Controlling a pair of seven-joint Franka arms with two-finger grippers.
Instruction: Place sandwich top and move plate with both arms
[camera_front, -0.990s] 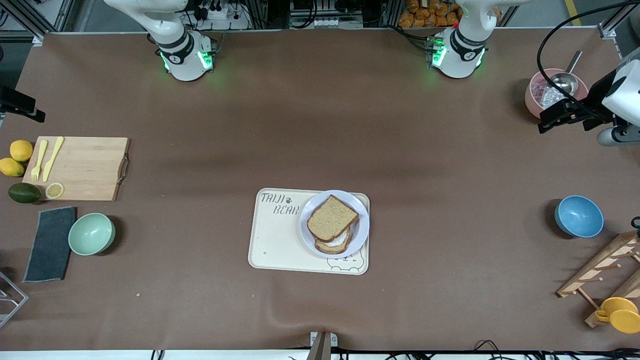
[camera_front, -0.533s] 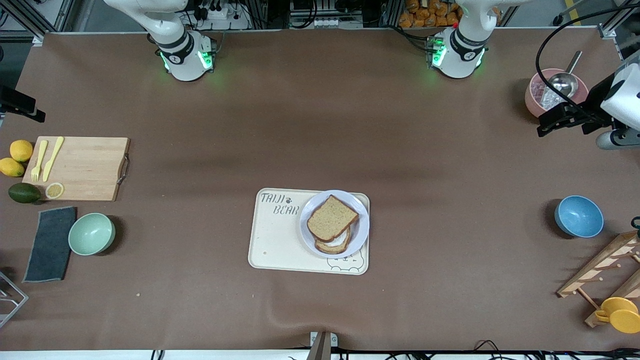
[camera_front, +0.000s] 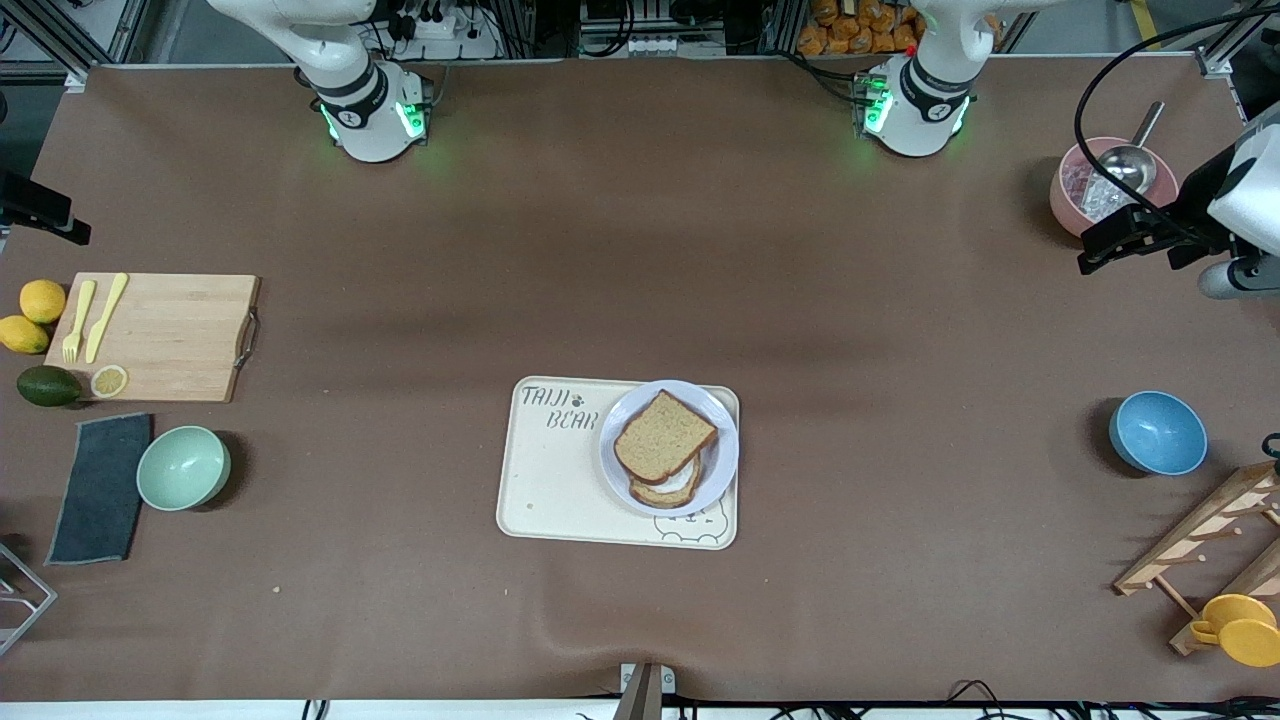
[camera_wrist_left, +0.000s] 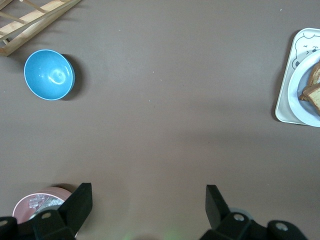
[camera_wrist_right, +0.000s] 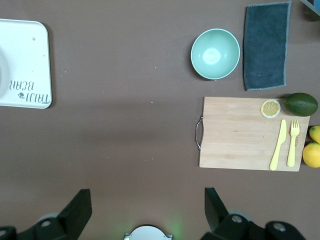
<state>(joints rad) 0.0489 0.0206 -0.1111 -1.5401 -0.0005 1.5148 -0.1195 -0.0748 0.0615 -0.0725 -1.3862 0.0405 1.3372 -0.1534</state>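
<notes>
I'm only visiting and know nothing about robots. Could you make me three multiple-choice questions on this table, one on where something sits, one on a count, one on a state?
1. Where is the small round pale plate?
A. on the cream bear-printed tray
B. on the wooden cutting board
C. in the blue bowl

2. How many whole yellow lemons lie by the wooden cutting board?
A. none
B. two
C. five

3. How does the left gripper stand?
A. shut on bread
B. shut on a spoon
C. open, holding nothing

Answers: 1 A, the plate rests at the tray's end toward the left arm. 2 B, two lemons lie at the board's edge. 3 C, its fingers stand apart over bare table.
</notes>
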